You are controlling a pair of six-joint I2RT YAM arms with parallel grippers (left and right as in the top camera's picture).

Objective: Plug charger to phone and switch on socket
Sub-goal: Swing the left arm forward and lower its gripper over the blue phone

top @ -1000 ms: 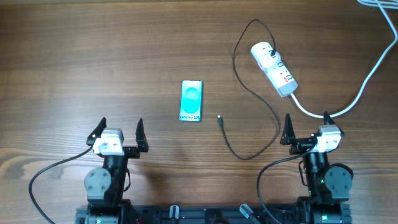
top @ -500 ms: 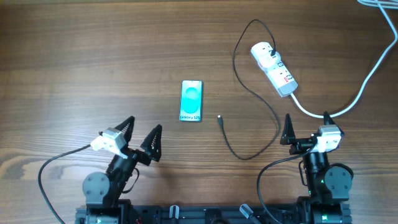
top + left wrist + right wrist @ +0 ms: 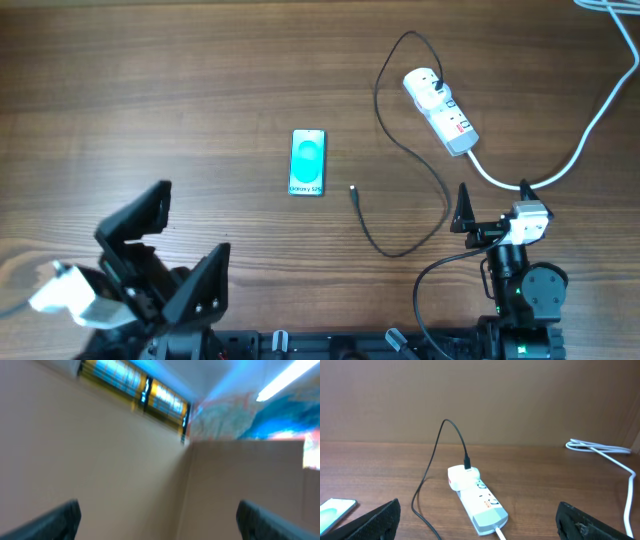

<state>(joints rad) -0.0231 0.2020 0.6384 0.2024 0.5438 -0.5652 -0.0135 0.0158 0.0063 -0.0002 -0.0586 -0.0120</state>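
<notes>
The phone (image 3: 308,161) lies flat at the table's middle, teal screen up; its corner shows in the right wrist view (image 3: 335,512). The charger's black cable (image 3: 420,165) loops from the white adapter on the socket (image 3: 441,110) to its connector tip (image 3: 353,190), just right of the phone. The socket also shows in the right wrist view (image 3: 477,505). My left gripper (image 3: 180,245) is open, raised high and tilted up at the front left; its wrist view shows only wall and ceiling. My right gripper (image 3: 492,205) is open, low at the front right, facing the socket.
The socket's thick white cord (image 3: 590,120) runs to a coil at the table's far right corner; it also shows in the right wrist view (image 3: 600,450). A brown wall stands behind the table. Black arm cables trail at the front edge.
My left arm has lifted and swung toward the front left, tilting its gripper upward. The right arm, phone, cable and socket have not moved.
</notes>
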